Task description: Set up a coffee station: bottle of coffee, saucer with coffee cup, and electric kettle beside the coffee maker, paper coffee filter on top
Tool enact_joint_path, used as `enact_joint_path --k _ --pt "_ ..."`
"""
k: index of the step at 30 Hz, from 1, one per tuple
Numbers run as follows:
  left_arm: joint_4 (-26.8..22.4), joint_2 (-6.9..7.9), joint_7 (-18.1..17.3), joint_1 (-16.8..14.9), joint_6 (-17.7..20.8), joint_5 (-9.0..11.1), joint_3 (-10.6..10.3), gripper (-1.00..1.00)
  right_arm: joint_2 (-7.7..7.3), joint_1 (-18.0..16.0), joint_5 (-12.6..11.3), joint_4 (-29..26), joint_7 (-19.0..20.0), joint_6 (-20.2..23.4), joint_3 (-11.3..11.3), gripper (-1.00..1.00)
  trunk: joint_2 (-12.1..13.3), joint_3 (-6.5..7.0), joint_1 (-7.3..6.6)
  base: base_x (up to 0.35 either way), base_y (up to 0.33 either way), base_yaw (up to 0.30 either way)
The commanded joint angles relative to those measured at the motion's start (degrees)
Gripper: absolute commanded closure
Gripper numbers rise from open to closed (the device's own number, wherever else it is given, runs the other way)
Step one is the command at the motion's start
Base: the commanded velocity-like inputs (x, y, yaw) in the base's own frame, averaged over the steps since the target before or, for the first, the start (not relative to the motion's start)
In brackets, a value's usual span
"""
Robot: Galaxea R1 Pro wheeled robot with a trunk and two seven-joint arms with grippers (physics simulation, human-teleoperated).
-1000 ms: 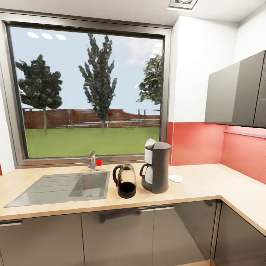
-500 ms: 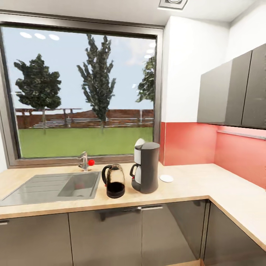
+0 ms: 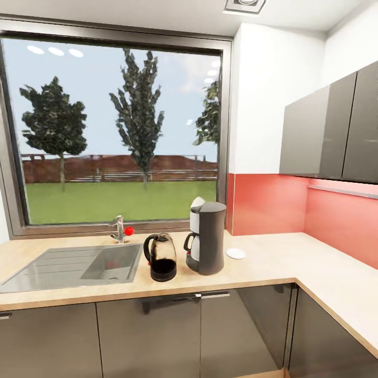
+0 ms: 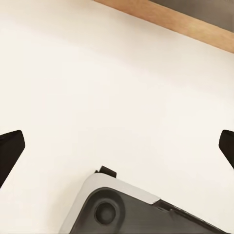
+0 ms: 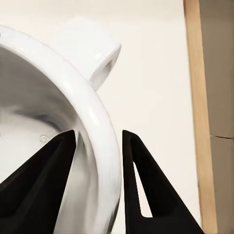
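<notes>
Cup rim is sitting clamped between the right claw fingers, handle pointing away. Left claw is hanging wide, holding nothing. Coffee maker is standing on the worktop, kettle just beside it toward the sink, saucer near its other side.

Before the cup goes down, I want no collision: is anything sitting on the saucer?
Nothing visible: the saucer lies bare on the countertop, right of the coffee maker. The right hand pinches the coffee cup rim.

Bright, even daylight from window, soft shadows, sharp renders
</notes>
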Motion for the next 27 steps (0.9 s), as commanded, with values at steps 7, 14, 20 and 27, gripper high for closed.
enact_joint_path --k 7,14,20,27 --pt "-0.11 0.84 -0.26 0.08 0.03 -0.03 0.35 -1.00 2.43 -0.04 -0.26 -9.06 -2.97 5.36 0.40 1.00 -0.03 -0.01 0.02 0.000 0.000 0.000" --pt "-0.24 1.43 -0.18 0.06 0.06 -0.39 0.20 -1.00 2.46 -0.04 -0.33 -30.04 -5.49 22.05 0.31 1.00 -0.03 -0.01 0.02 0.000 0.000 0.000" --pt "-0.17 1.42 -0.17 0.06 0.15 -0.47 0.07 -1.00 2.50 -0.21 -0.35 -44.84 -5.60 32.68 -0.58 1.00 -0.03 -0.01 0.02 0.000 0.000 0.000" --pt "-0.18 1.34 0.16 0.05 0.77 -0.73 -0.18 -1.00 2.79 -0.22 -0.46 -56.59 -5.76 34.36 -4.79 1.00 -0.03 -0.01 0.02 0.000 0.000 0.000"
